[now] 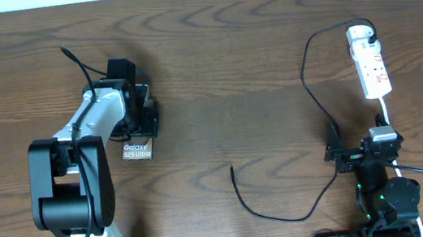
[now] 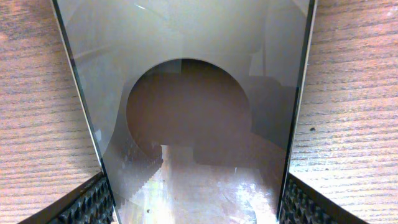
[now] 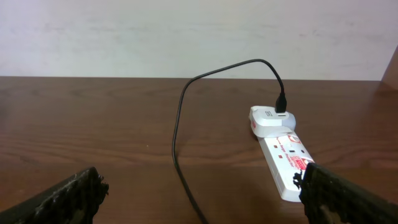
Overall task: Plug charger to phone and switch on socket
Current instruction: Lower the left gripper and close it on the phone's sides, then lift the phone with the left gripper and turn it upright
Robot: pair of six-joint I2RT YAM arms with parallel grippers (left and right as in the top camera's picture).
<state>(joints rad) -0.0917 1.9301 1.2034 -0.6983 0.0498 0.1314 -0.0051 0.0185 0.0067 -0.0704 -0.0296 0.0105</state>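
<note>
The phone point(image 1: 138, 150), brown with white "Galaxy" lettering, lies at the left of the table, its far part under my left gripper point(image 1: 145, 121). In the left wrist view the phone point(image 2: 186, 74) fills the span between both pads point(image 2: 93, 202), which press on its long edges. The charger's white adapter point(image 1: 359, 33) sits in the far end of the socket point(image 1: 374, 71). Its black cable point(image 1: 307, 81) loops down past my right gripper point(image 1: 359, 138) to a loose tip point(image 1: 231, 167). My right gripper point(image 3: 202, 186) stands wide open and empty, with the socket point(image 3: 289, 163) and cable point(image 3: 177, 137) ahead of it.
The socket's white cord point(image 1: 389, 115) runs toward the right arm's base. The brown wooden table point(image 1: 229, 67) ends at a pale wall point(image 3: 186, 31) behind the socket.
</note>
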